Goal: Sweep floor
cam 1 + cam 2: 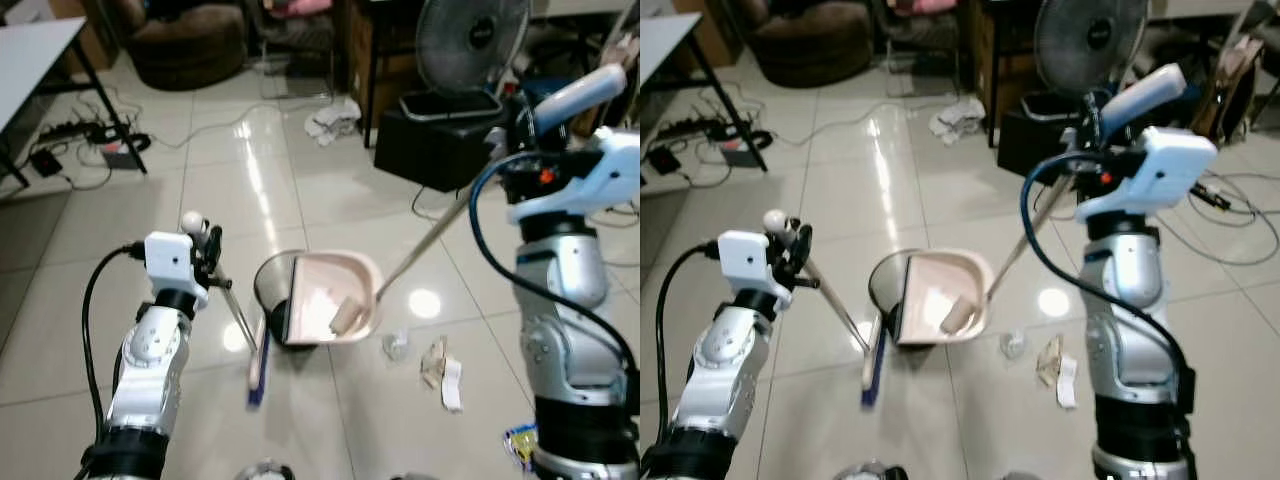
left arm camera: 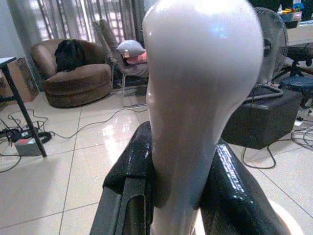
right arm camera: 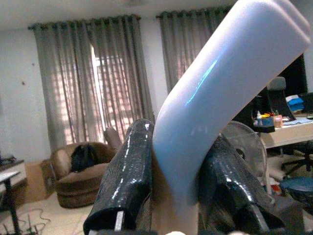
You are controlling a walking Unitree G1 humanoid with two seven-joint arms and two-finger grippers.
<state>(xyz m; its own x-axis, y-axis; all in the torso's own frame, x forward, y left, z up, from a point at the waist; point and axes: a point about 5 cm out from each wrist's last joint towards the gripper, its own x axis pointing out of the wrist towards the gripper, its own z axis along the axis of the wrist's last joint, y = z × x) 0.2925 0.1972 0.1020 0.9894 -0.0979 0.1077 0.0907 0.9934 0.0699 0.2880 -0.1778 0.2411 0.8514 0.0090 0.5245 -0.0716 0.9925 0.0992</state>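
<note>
In the lower left of the head view, the left arm reaches up and forward, and the left gripper [image 1: 208, 252] squeezes its two black fingers [image 2: 128, 181] tight around the white broom handle [image 2: 195, 112] near its round top. The thin stick of the broom [image 1: 238, 322] slants down toward the middle of the picture, and its blue and pink brush head [image 1: 257, 366] lies on the shiny tile floor [image 1: 200, 190], just beside the left edge of the dustpan. The pink dustpan [image 1: 325, 298] is held over a trash bin in the middle of the picture, with its open mouth facing the broom. Inside it lie a small tan piece of trash [image 1: 347, 315] and some pale dust. A long thin pole [image 1: 425, 243] runs from the right side of the pan up to the upper right. There the right arm stands tall and bent, and the right gripper [image 1: 520, 118] pinches its fingers [image 3: 124, 181] closed around the light blue dustpan handle [image 3: 220, 93]. On the floor to the right of the pan lie a clear crumpled bit [image 1: 396, 346] and some torn paper scraps [image 1: 442, 370].
</note>
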